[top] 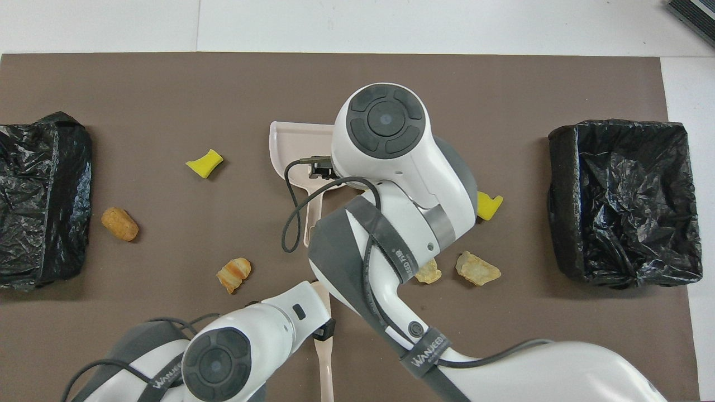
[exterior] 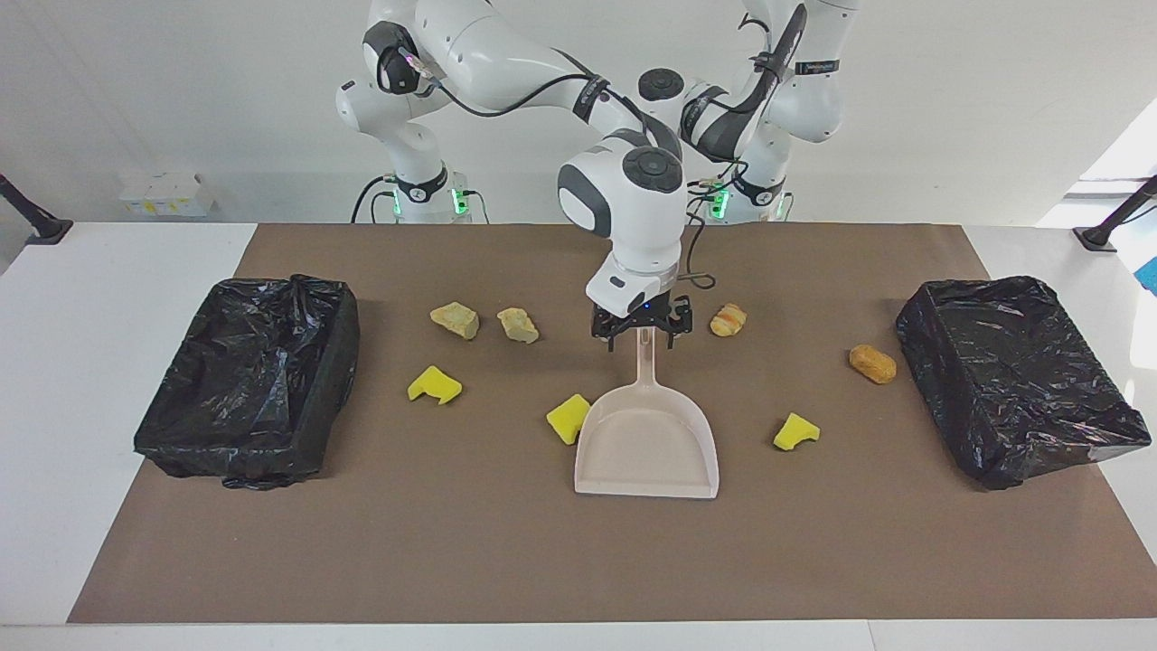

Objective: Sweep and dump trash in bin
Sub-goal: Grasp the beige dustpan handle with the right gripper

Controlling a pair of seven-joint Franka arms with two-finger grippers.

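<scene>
While my right tool (exterior: 643, 330) stands wide high above where the dustpan (exterior: 647, 448) handle meets the scoop, scraps lie around it on the desk (exterior: 452, 551): brown trash piece (exterior: 729, 319) near, pale trash lump (exterior: 518, 325) toward the right arm's end, yellow trash chunk (exterior: 569, 418) beside the pan. My left tool (top: 324, 334), wide, is over the brush (top: 324, 363) handle.

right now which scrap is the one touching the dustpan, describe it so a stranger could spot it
Start at the beige plastic dustpan in the middle of the brown mat. At the edge of its scoop toward the right arm's end of the table sits a bright yellow sponge chunk. The other yellow sponge chunks lie apart from the pan; this one sits right against it.
</scene>
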